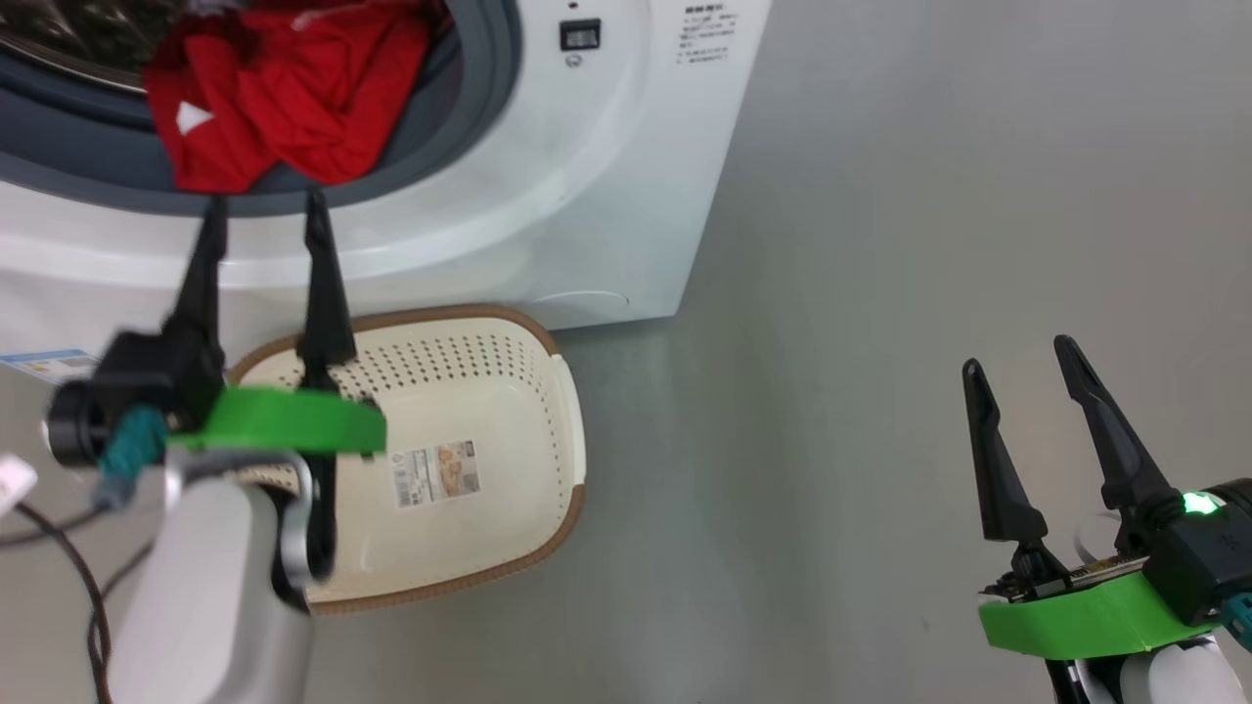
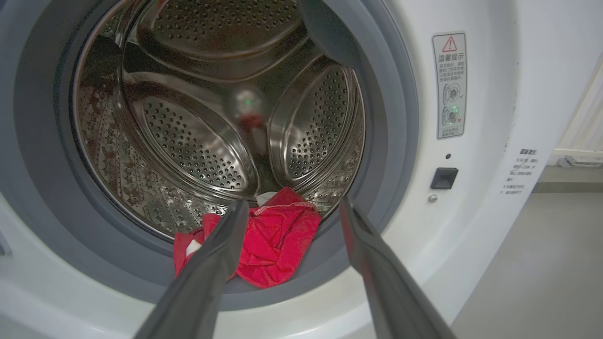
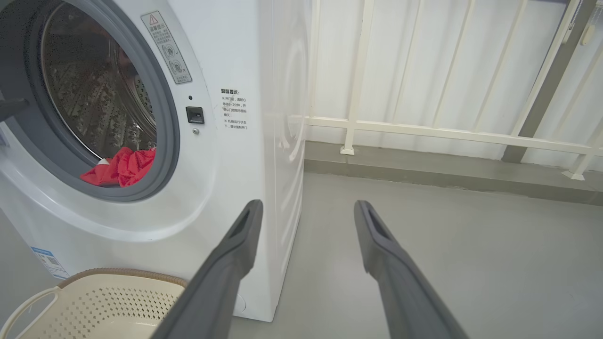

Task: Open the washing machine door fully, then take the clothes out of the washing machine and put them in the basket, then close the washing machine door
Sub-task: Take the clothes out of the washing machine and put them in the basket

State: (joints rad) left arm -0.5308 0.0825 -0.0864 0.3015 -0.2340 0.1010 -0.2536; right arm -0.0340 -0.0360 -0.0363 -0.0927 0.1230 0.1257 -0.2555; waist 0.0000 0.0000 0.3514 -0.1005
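**Desk:** What sits at the far left of your head view?

**Field:** A small blue label (image 1: pixel 49 364) low on the washing machine (image 1: pixel 587 196). Next to it, your left gripper (image 1: pixel 266 198) is raised above the basket (image 1: pixel 509 391). Its two dark fingers are spread wide with nothing between them, and the tips reach the lower lip of the grey gasket (image 1: pixel 489 78).

**Desk:** And the clothes?

**Field:** The clothes (image 1: pixel 284 88), a red bundle with a patch of white, lie in the mouth of the machine. They drape from the perforated steel drum (image 2: pixel 198 141) onto the gasket's lower lip, just above your fingertips. In your left wrist view the bundle shows between the two fingers. You cannot tell whether either finger touches the fabric.

**Desk:** Moving right?

**Field:** The basket stands on the grey floor (image 1: pixel 880 244) against the machine's front, below the round opening. A paper label (image 1: pixel 435 472) lies on its bottom.

**Desk:** And the far right?

**Field:** Your right gripper (image 1: pixel 1017 352) is held high above the floor, well apart from both machine and basket. Its fingers are parted wide and grip nothing. Its wrist view looks along the machine's right side to a white railing (image 3: pixel 424 132) beyond.
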